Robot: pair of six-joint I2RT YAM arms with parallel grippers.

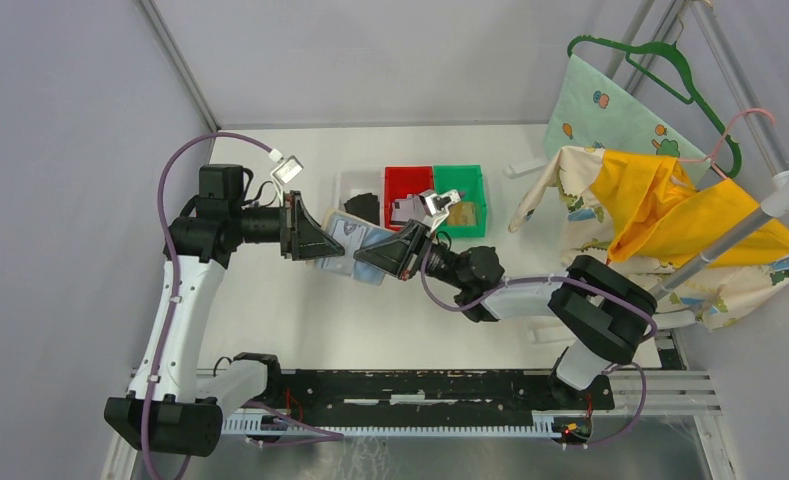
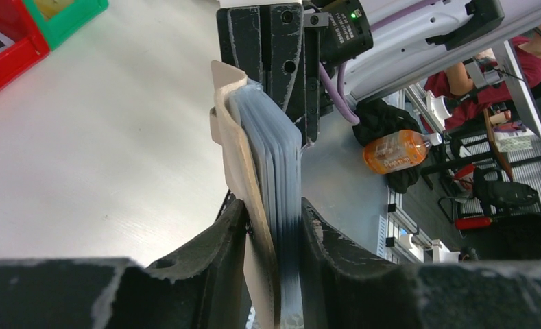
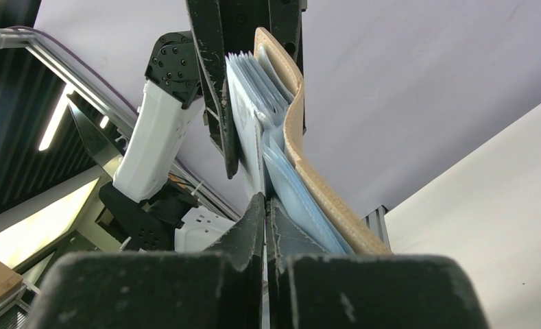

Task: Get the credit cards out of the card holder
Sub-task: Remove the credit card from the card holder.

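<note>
The beige card holder [image 1: 348, 245] hangs above the table between both arms. My left gripper [image 2: 274, 226] is partly open around it, with the beige cover [image 2: 236, 147] and the stack of clear sleeves [image 2: 278, 157] between its fingers. My right gripper [image 3: 265, 212] meets it from the other side, shut on a thin pale sleeve edge at the bottom of the stack [image 3: 254, 96]. Whether a card sits in that sleeve I cannot tell. Several credit cards lie in the bins: black ones [image 1: 367, 207], silvery-grey ones [image 1: 406, 208] and gold-tan ones [image 1: 462, 213].
A white bin [image 1: 350, 185], a red bin [image 1: 408, 178] and a green bin [image 1: 460, 178] stand in a row behind the grippers. At the right, a rack [image 1: 760, 215] carries yellow and printed cloths [image 1: 670, 210] and a green hanger [image 1: 660, 60].
</note>
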